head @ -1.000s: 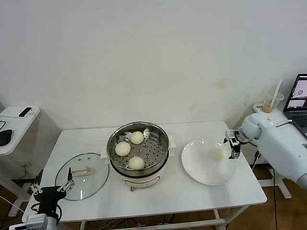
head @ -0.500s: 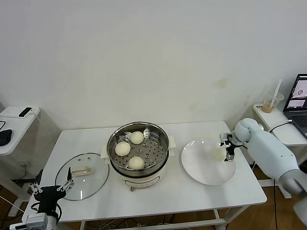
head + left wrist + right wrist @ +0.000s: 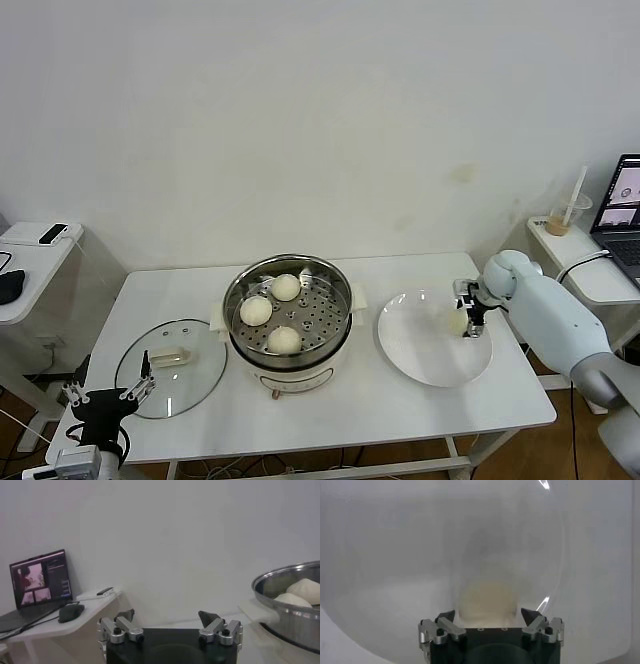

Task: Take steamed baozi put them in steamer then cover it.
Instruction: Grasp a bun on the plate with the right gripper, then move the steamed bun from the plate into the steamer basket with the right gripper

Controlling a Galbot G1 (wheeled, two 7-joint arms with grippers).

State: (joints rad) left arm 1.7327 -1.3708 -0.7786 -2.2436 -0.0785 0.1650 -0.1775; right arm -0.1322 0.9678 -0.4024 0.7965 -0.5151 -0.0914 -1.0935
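Observation:
The steamer (image 3: 290, 368) stands mid-table with three steamed baozi (image 3: 256, 311) on its perforated tray. A fourth baozi (image 3: 457, 321) lies on the white plate (image 3: 425, 355). My right gripper (image 3: 468, 310) is down over that baozi. In the right wrist view the baozi (image 3: 487, 597) sits between the spread fingers of my right gripper (image 3: 487, 614), which looks open. The cover (image 3: 180, 392), clear glass with a cream handle (image 3: 168, 356), lies flat left of the steamer. My left gripper (image 3: 105, 395) hangs open by the table's front left corner; the left wrist view shows this left gripper (image 3: 166, 616) empty.
A side table at the right holds a laptop (image 3: 625, 205) and a drink cup with a straw (image 3: 563, 215). Another side table (image 3: 30, 262) stands at the left with a mouse and a small device. The steamer rim (image 3: 285, 582) shows in the left wrist view.
My right gripper has come down over the plate and now straddles the baozi there. The left arm, the cover and the steamer have not moved.

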